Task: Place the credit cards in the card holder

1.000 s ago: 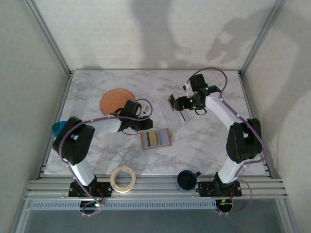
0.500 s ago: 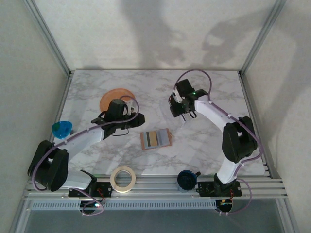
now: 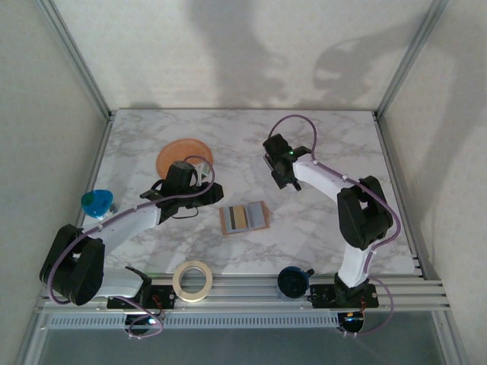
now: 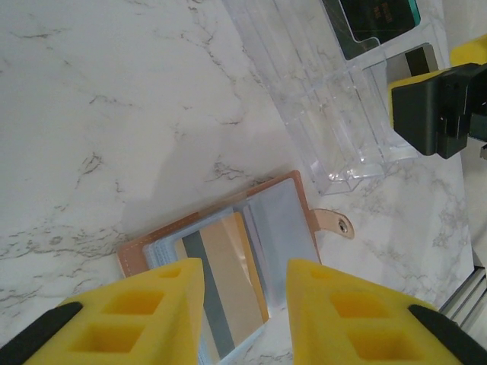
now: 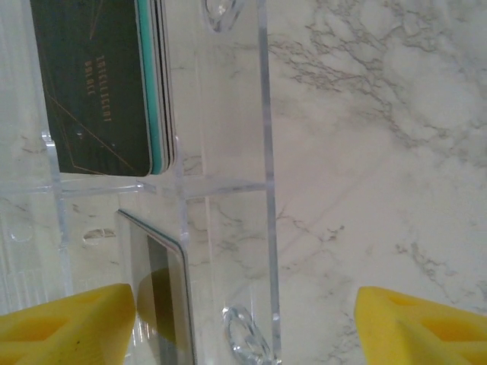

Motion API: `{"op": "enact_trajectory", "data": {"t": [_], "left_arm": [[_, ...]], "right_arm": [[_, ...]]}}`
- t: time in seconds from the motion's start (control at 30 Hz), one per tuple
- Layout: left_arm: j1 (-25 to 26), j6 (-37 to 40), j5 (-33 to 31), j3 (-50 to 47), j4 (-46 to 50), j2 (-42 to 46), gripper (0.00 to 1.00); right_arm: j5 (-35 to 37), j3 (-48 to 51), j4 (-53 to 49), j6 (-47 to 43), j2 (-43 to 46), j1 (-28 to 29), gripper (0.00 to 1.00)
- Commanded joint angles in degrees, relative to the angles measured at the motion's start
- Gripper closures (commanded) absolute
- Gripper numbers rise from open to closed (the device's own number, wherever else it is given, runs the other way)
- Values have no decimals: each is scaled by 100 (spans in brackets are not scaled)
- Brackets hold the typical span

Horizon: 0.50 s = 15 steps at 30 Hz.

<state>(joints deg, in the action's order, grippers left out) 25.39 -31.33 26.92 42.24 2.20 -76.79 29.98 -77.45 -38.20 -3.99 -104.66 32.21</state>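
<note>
Nearest the arms, the card holder [image 3: 243, 217] lies open mid-tabletop [image 3: 335, 137] with one tan striped card [image 4: 228, 285] tucked in a pocket, so that's one in. The left gripper [image 4: 245, 277] sits around 10 o'clock from it, jaws apart and empty. Further out, at 1 o'clock from the holder, a clear rack [image 5: 262, 152] holds a dark card [image 5: 95, 84], a teal card [image 5: 157, 84] behind it and a greyish card [image 5: 156, 296] one slot over, so looks like at least three left. The right gripper [image 5: 240, 323] straddles the rack, jaws wide, nothing clamped. Versus a second ago: the left gripper backed off the holder and its jaws opened up, and the right one turned and came down lower over the rack.
</note>
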Motion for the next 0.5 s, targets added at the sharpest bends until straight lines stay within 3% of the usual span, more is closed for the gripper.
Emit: {"op": "enact_trajectory", "data": {"t": [0.0, 0.3, 0.47], "left_arm": [[-51, 37, -33, 89, 26, -58, 67], [-48, -122, 15, 25, -142, -128, 67], [-42, -124, 54, 53, -113, -145, 68]], "right_arm": [[472, 105, 167, -54, 260, 9, 28], [403, 58, 224, -82, 295, 29, 35], [459, 166, 306, -102, 383, 23, 45]]}}
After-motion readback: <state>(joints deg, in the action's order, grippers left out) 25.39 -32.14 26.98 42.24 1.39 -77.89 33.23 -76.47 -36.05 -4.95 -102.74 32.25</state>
